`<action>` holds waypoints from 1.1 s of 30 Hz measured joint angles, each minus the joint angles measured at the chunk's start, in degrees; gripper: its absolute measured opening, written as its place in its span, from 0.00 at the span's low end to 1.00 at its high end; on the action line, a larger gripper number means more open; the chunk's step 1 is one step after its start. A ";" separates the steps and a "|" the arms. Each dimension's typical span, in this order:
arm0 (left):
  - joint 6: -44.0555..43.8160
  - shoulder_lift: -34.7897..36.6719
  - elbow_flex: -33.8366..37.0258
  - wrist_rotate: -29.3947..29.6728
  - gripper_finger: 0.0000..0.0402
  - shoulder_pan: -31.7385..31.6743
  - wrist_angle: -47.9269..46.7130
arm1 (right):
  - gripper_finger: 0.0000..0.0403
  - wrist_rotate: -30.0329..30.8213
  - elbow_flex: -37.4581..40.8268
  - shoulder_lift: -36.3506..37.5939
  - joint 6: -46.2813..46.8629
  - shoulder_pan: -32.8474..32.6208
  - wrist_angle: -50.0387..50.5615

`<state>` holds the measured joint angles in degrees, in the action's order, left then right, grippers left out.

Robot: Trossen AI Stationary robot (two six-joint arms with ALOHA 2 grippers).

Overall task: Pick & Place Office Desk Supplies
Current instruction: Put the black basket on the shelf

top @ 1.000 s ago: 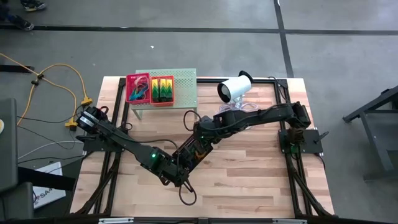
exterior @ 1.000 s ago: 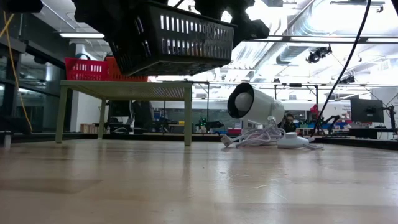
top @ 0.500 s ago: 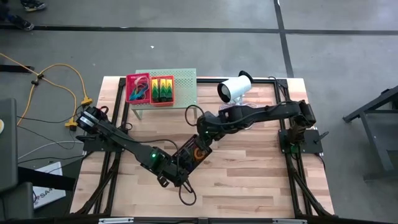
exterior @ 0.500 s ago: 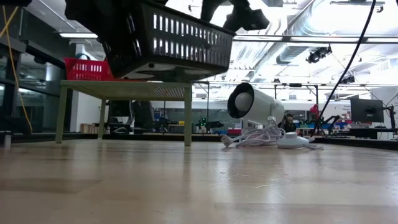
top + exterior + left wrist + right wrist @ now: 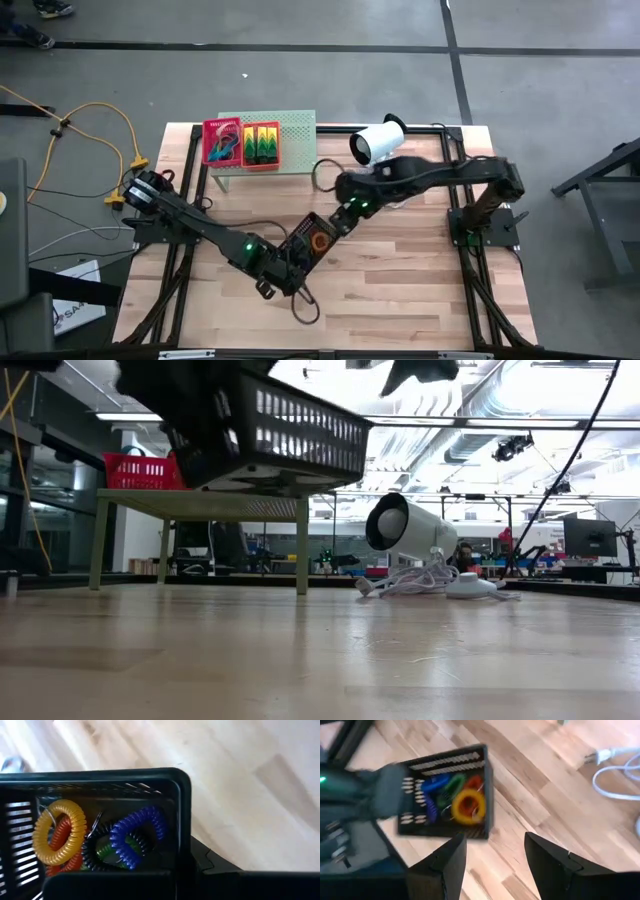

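Observation:
A black mesh basket (image 5: 313, 242) hangs in the air over the table's middle, with my left gripper (image 5: 289, 263) shut on the end nearest its arm. Coiled loops lie inside it: yellow (image 5: 56, 831), blue (image 5: 137, 834), red, green and black. My right gripper (image 5: 345, 214) stands open above and to the far right of the basket (image 5: 447, 787), its fingers (image 5: 447, 862) touching nothing. A red basket (image 5: 222, 141) and an orange-red one holding green packs (image 5: 262, 145) rest on the pale-green stand (image 5: 297, 140). My left gripper pinches the black basket by the rim of its near end wall (image 5: 115, 879). It comes from the middle of the table's left side, slanting toward the near side. The gripper's body hides the fingertips. The basket (image 5: 285, 435) is lifted clear of the table and tilted, the loops still inside.
A white cylinder device (image 5: 378, 143) with a coiled cable (image 5: 420, 582) lies at the far right of the table. The stand (image 5: 200, 505) occupies the far left. Bare wooden tabletop (image 5: 400, 290) stretches along the near side.
My right gripper has risen and drawn back from over the basket toward the table's far right, staying open. The black basket stays held in the air by my left gripper and has tipped a little more.

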<state>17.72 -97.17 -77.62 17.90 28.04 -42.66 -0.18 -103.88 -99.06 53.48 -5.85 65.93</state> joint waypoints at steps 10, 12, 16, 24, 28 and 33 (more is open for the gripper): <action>-6.71 -0.02 -0.45 -0.01 0.00 -8.24 2.02 | 0.47 0.10 -0.04 12.01 -2.52 -3.70 13.08; -8.07 -0.02 -0.67 -0.11 0.00 -9.89 1.99 | 0.47 0.28 -0.02 13.85 -1.48 -5.75 15.55; -10.59 -0.02 -1.01 -0.31 0.00 -12.75 2.17 | 0.47 3.03 -0.02 17.57 -0.13 -9.49 19.00; -13.93 -0.02 -2.78 -0.56 0.00 -16.40 2.22 | 0.47 9.29 -0.02 22.73 -0.93 -15.38 24.02; -14.32 -0.02 -3.93 -2.01 0.00 -17.55 2.33 | 0.47 20.14 1.55 23.53 -1.21 -18.80 23.93; -14.28 -0.02 -4.87 -3.43 0.00 -18.55 2.49 | 0.47 31.14 10.22 24.60 -2.61 -22.61 23.50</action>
<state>3.44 -97.19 -82.50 14.47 9.49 -40.17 30.95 -93.66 -74.46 50.88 -28.46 89.43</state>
